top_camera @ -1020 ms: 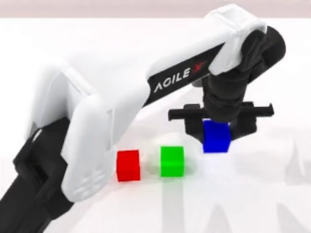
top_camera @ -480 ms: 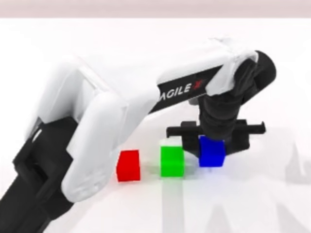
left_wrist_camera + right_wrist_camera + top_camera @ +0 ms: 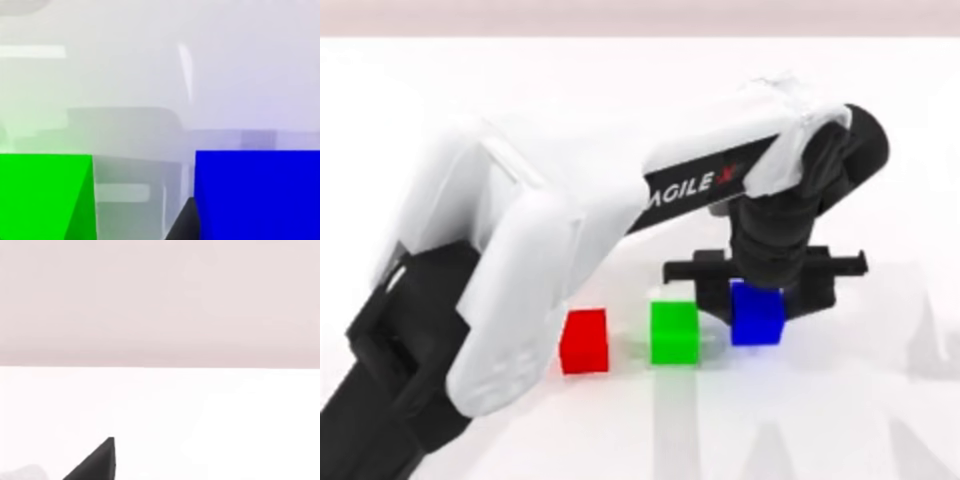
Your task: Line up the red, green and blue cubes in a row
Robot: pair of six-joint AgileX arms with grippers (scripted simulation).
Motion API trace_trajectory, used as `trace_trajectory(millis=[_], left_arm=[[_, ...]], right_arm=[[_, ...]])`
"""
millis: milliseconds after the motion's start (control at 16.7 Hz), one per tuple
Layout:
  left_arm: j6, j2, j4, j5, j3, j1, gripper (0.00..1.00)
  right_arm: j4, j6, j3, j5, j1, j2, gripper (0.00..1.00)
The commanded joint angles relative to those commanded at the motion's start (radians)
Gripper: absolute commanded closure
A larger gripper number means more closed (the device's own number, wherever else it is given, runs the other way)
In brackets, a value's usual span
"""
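1. Left end effector (image 3: pixel 757 300) sits low at the right end of the cube row, clamped on the blue cube (image 3: pixel 757 314). Over the past second it has come down and shifted toward the green cube; in the last half second it has barely moved, so I judge the descent finished.
2. Left arm (image 3: pixel 520 260) stretches from the table's lower left across the middle, its big white link shading the red cube's side.
3. Table (image 3: pixel 840 420) is plain white, with only the three cubes on it.
4. Right end effector is not in the top view. The right wrist view shows only bare table, a pale backdrop and one dark tip, so that arm seems parked; I cannot tell its finger state.
5. Blue cube now lies level with the other two, just right of the green cube (image 3: pixel 675 333) with a narrow gap. The left wrist view confirms it: blue (image 3: pixel 257 195) and green (image 3: pixel 45 196) side by side, apart, a dark finger edge against the blue face.
6. Red cube (image 3: pixel 584 341) stands left of green, a similar gap between them.
7. Reading: red, green and blue already form a row. What remains, by my judgement, is to part the fingers and lift straight up without nudging blue out of line.
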Motion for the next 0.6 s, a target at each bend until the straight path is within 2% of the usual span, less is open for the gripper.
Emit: trace_trajectory(millis=[300,600], left_arm=[[0.0,0.0,0.0,0.0,0.0,0.0,0.02],[0.0,0.0,0.0,0.0,0.0,0.0,0.0]], right_arm=[[0.0,0.0,0.0,0.0,0.0,0.0,0.0],[0.0,0.0,0.0,0.0,0.0,0.0,0.0]])
